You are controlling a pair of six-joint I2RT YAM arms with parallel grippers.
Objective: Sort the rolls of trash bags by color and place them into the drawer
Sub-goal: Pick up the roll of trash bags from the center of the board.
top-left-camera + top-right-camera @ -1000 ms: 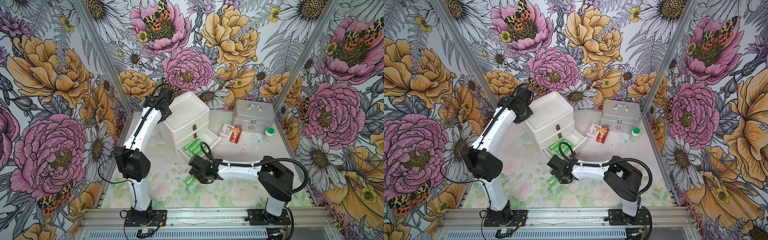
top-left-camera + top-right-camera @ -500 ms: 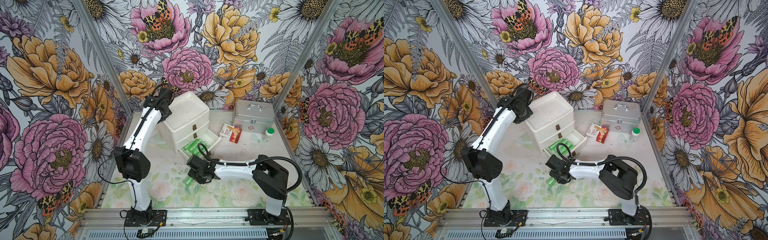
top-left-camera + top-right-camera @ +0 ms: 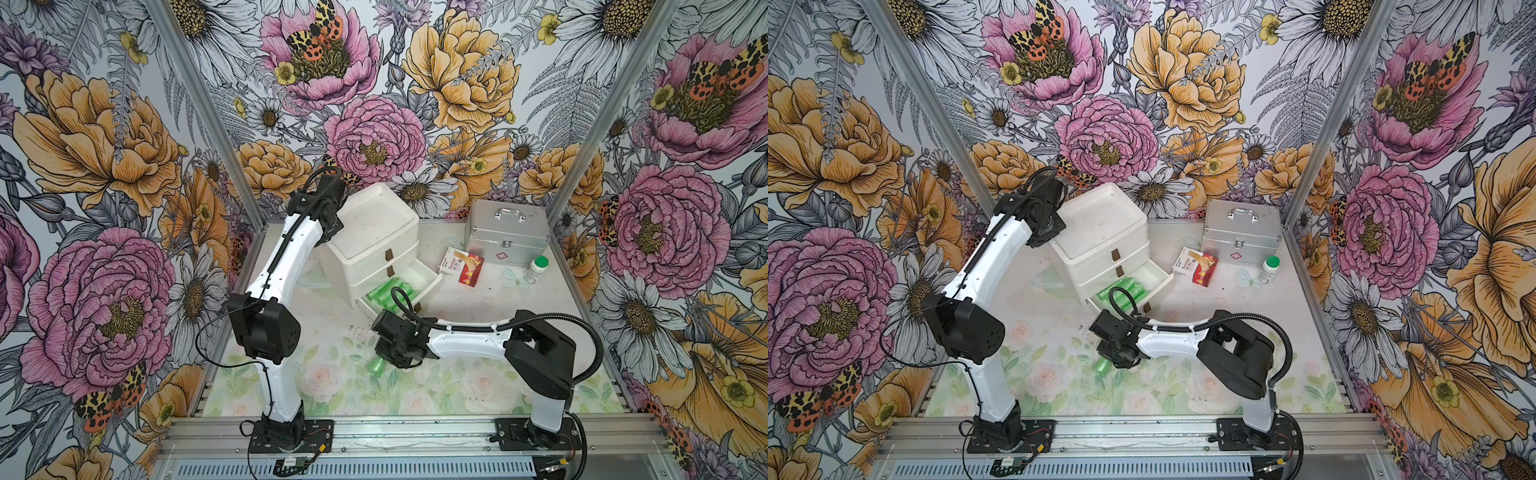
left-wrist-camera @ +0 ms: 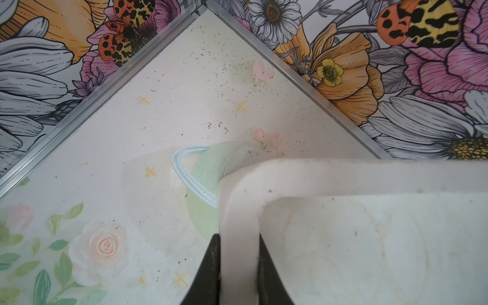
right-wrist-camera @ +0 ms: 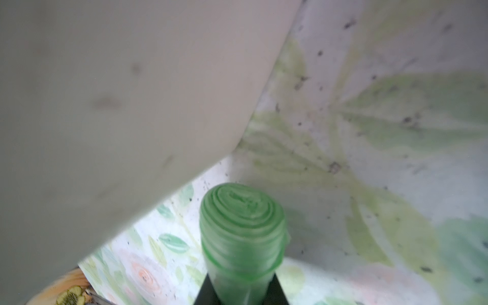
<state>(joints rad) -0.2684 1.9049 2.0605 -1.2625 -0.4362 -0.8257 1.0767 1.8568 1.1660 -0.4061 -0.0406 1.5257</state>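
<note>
The worktop (image 3: 478, 316), printed with pale roses and leaves, carries a white drawer unit (image 3: 374, 232) of three tiers near its back; the bottom drawer (image 3: 428, 278) stands pulled out, with several light green rolls (image 3: 384, 291) lying side by side inside. To one side sits a silver metal case (image 3: 505, 232) with a handle on top. The left fingers (image 4: 211, 264) are clamped narrow on the raised rim of the drawer unit's top tray, at its corner. The right fingers (image 5: 204, 290) grip one green roll (image 5: 241, 224) between them, its coiled end facing outward, low over the worktop just in front of the open drawer (whether it is off the surface cannot be told). Near the case lie a red-and-white carton (image 3: 461, 266) and a small white bottle (image 3: 536, 269) with a green cap.
</note>
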